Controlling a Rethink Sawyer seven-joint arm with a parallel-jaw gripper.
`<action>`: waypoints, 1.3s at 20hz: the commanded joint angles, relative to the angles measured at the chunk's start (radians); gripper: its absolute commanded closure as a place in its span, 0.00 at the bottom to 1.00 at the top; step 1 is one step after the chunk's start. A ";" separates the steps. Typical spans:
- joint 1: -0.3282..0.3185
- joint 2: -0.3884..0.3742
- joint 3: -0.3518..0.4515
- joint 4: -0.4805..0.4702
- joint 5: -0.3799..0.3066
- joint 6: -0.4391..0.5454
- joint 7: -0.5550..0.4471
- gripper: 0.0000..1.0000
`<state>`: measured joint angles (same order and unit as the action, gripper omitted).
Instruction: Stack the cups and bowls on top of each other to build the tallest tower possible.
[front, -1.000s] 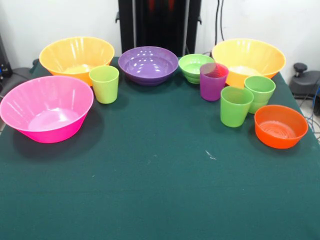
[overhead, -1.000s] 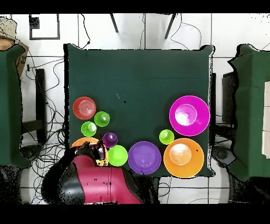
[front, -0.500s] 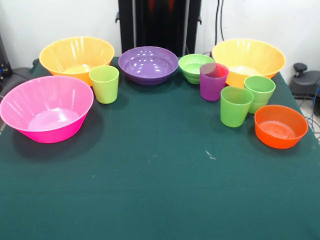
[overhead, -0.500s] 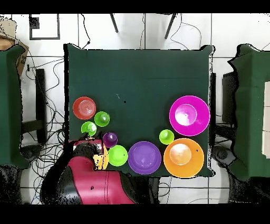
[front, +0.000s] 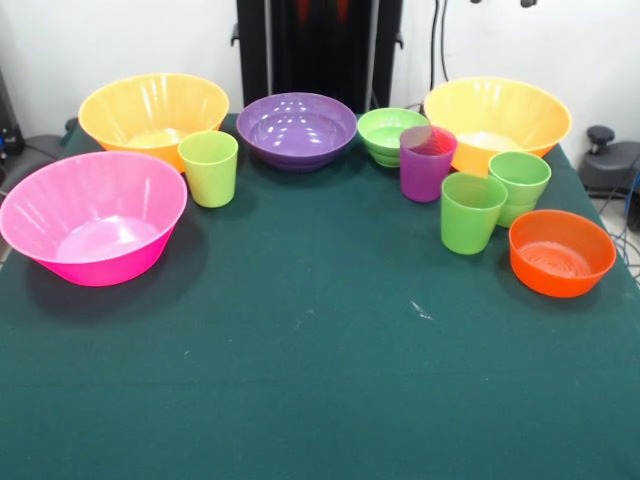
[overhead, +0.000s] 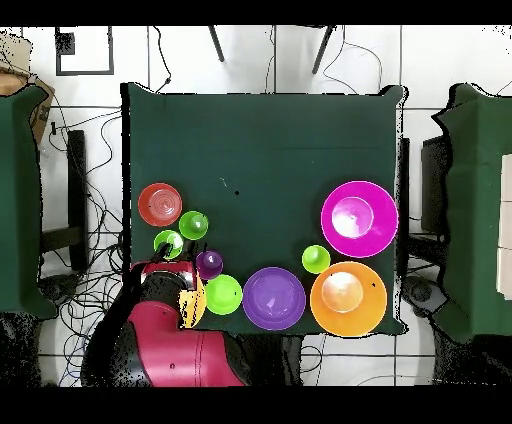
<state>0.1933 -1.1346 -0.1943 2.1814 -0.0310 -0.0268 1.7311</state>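
Observation:
Only the dark tips of my gripper (front: 498, 3) show at the top edge, above the right orange-yellow bowl (front: 497, 115). In the overhead view the red arm (overhead: 170, 335) covers most of that bowl. Along the back stand the other orange-yellow bowl (front: 153, 112), the purple bowl (front: 297, 128) and the small green bowl (front: 392, 133). The pink bowl (front: 93, 215) sits front left, beside the yellow-green cup (front: 209, 167). On the right are the purple cup (front: 427, 162), a green cup (front: 471, 211), a green cup (front: 519, 180) that seems nested in another, and the small orange bowl (front: 561, 250). No tower is in view.
The green cloth table (front: 320, 380) stretches from the row of bowls to its front edge. A dark stand (front: 605, 160) sits off the table's right side. In the overhead view, other tables (overhead: 480, 200) flank it and cables lie on the floor.
In the overhead view the arm's end has crept over the orange-yellow bowl toward the green cups. Dark tips now show at the front view's top edge. No cup or bowl has moved.

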 joint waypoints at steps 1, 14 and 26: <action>0.074 0.129 -0.097 0.066 -0.045 -0.172 0.155 0.00; 0.080 0.134 -0.103 0.054 -0.026 -0.171 0.143 0.00; 0.136 0.154 -0.195 -0.037 -0.029 -0.120 0.066 0.00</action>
<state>0.3101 -1.0687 -0.3665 2.1702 -0.0308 -0.2223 1.7385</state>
